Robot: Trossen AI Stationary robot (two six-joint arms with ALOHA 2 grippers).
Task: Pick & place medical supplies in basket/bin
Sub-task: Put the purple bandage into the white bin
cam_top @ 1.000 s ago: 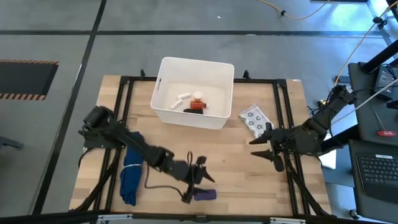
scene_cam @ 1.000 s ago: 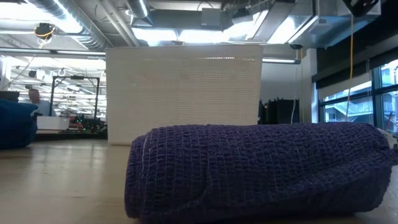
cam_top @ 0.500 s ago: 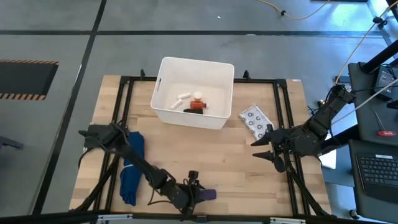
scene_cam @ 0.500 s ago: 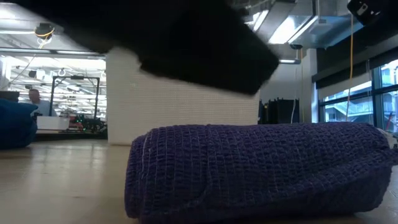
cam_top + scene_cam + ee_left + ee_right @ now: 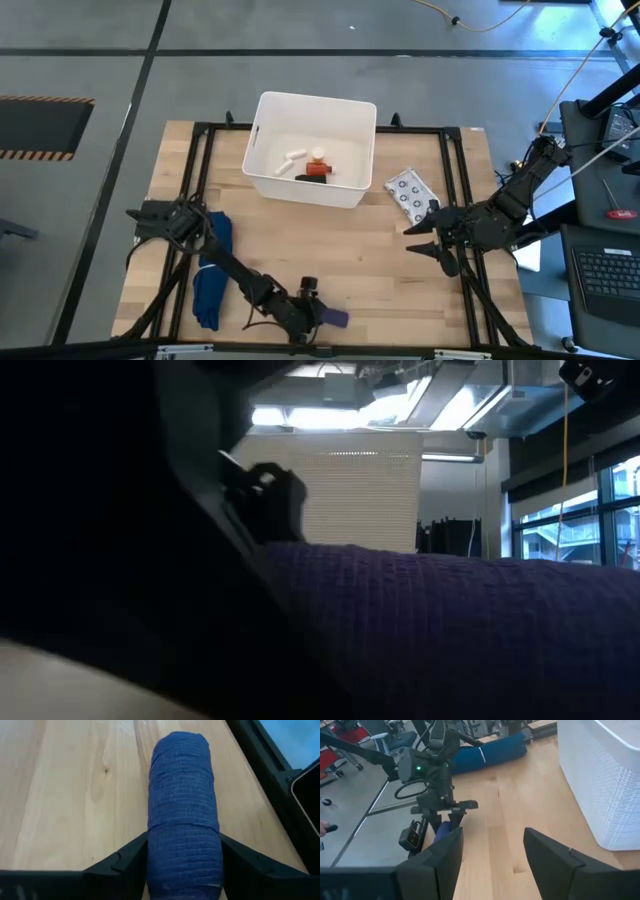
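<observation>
**Left gripper straddles the purple roll at the counter's near edge**

The left gripper (image 5: pixel 184 870) is down at the near edge of the counter (image 5: pixel 380 250), its two fingers spread on either side of the purple oblong (image 5: pixel 184 810), a wrapped roll lying flat on the wood. The fingers flank the roll closely, but they do not look clamped on it yet.

The white tub (image 5: pixel 312 148) sits well apart at the far side of the counter, with a white roll (image 5: pixel 290 160) and the orange vial (image 5: pixel 318 168) already inside. The blister pack (image 5: pixel 407 191) lies beside the tub, near the right gripper (image 5: pixel 425 238), which waits with its fingers spread over the counter's right part.

The risks, as I judge them: the roll is round and could turn or squirt forward if the fingers close off-centre, and it lies near the counter's edge, so a nudge might send it off. A shallow grip could also let it slip during the long carry to the tub.
</observation>
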